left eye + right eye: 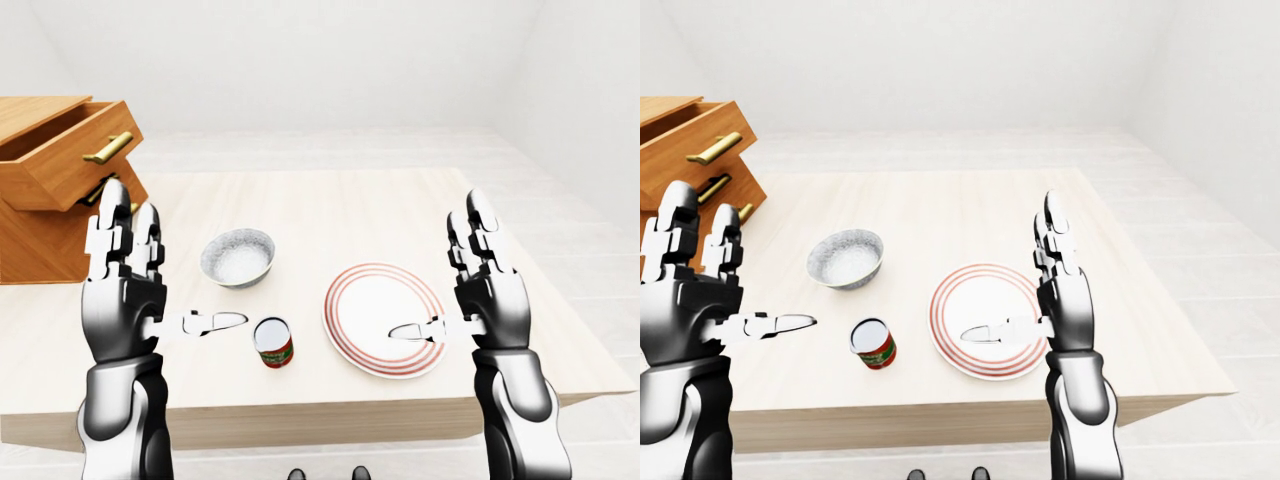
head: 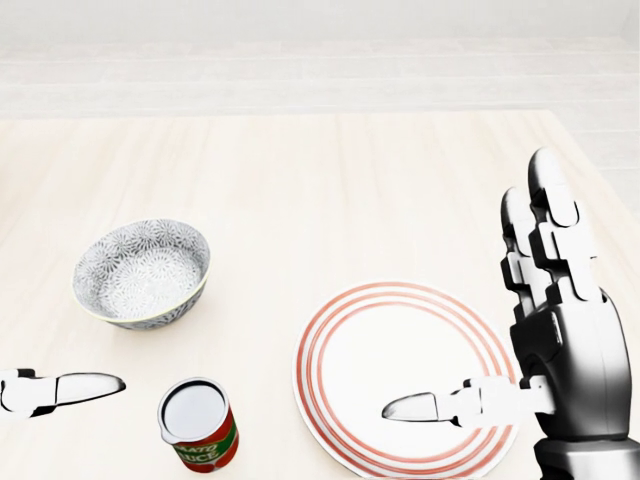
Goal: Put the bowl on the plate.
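In the left-eye view, the bowl point(image 1: 238, 257) is being shown standing upright on the desk point(image 1: 330, 205), up and to the left of the plate point(image 1: 385, 318) and well apart from it. Its hollow is seen to be pale, with nothing lying in it. A can point(image 1: 273, 342) with a red and green label is being shown upright just left of the plate, below the bowl. The left hand point(image 1: 125, 290) is being held up far left of the plate, fingers straight and spread wide, holding nothing. The right hand point(image 1: 487, 290) is being held likewise at the plate's right rim, its thumb reaching over the plate, fingers wide and holding nothing. A wooden drawer unit point(image 1: 50, 195) is seen far left of the plate, its top drawer pulled out; what lies inside cannot be told.

In the head view, the plate's red rings are being shown clearly, and nothing is lying on it. The bowl's patterned grey wall is seen up-left of the plate, the can's shut silver top between them and lower.

In the right-eye view, the light wooden desk is being shown against a pale floor point(image 1: 1200, 250) and white walls point(image 1: 940, 60) beyond the plate.
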